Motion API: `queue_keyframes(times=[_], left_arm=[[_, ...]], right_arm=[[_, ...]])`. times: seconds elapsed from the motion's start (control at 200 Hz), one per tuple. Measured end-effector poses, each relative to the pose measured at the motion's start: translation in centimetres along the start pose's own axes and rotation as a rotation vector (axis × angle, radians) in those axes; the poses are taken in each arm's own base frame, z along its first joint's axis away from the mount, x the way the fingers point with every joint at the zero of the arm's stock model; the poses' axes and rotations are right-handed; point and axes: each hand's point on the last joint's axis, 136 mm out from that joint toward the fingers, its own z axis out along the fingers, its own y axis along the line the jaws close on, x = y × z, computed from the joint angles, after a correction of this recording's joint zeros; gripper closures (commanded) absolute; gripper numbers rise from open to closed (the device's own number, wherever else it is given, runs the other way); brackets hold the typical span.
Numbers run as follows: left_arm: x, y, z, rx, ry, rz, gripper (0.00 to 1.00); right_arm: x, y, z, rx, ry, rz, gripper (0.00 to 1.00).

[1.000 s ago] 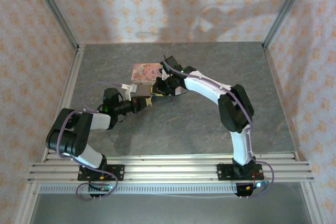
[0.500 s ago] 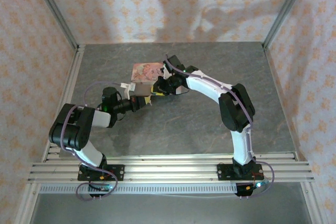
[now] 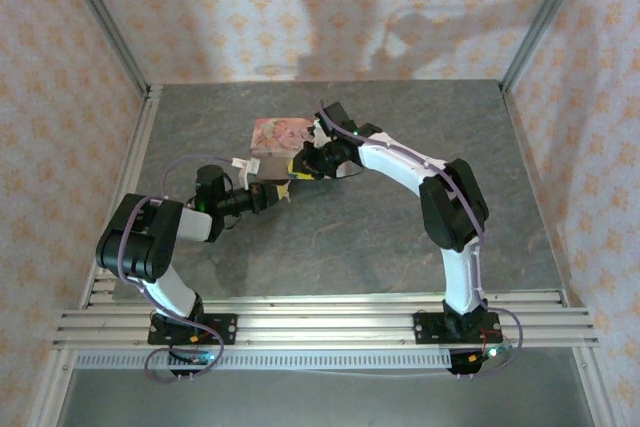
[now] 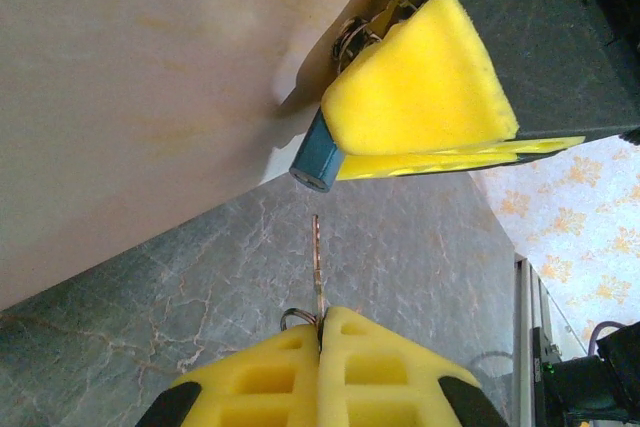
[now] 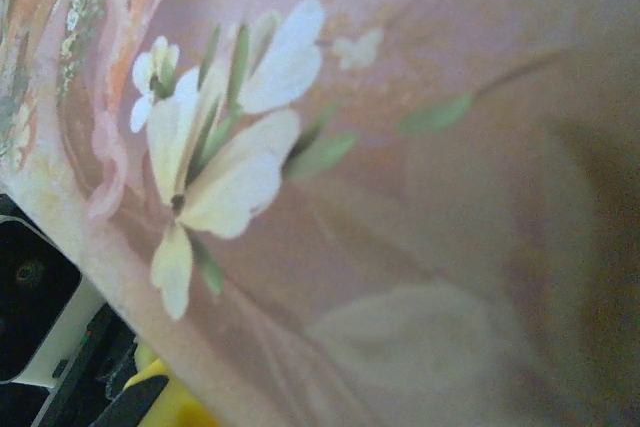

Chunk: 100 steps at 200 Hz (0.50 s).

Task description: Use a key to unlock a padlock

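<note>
On the grey stone-patterned counter (image 3: 380,237), the left gripper (image 4: 320,325) has its yellow foam jaws pressed together on the thin silvery metal key (image 4: 317,257) (blade pointing away, its tip just short of the lock). The small blue-bodied padlock (image 4: 316,157) sits against the pink flower-printed tin box (image 4: 150,87), pinched between the jaws of the right gripper (image 3: 299,164).

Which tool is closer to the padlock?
Right. The right tool is clamped on the padlock. The left tool grips the key, whose tip points at the padlock with a gap between.
</note>
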Motion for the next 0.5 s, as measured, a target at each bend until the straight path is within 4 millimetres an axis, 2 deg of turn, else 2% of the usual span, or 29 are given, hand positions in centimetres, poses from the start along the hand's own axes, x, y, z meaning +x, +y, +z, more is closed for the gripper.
queue_keyframes(times=[0.28, 0.5], left_arm=[[0.3, -0.1, 0.2, 0.000, 0.016, 0.042, 1.00], [0.5, -1.2, 0.6, 0.011, 0.039, 0.120, 1.00]], right_arm=[[-0.1, 0.7, -0.2, -0.035, 0.004, 0.019, 1.00], [0.1, 1.0, -0.3, -0.052, 0.018, 0.023, 1.00]])
